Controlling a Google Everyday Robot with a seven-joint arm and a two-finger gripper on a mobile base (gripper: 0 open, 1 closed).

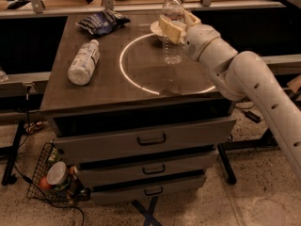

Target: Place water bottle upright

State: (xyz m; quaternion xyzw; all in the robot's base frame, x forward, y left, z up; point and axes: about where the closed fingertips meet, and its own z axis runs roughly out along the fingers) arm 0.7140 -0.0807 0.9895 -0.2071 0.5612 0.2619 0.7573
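One slip would undo this: if I let go while the bottle [172,48] is tilted or short of the table [103,86], it topples and rolls toward the bowl [154,28] behind. My gripper [173,27] is above the ring [121,62], fingers [170,31] clamped on the upright bottle's upper half.

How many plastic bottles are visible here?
2. A small clear ribbed plastic bottle with white cap is held upright over the white ring by the gripper; a larger whitish cloudy bottle lies at the left of the table. The floor basket may hide more.
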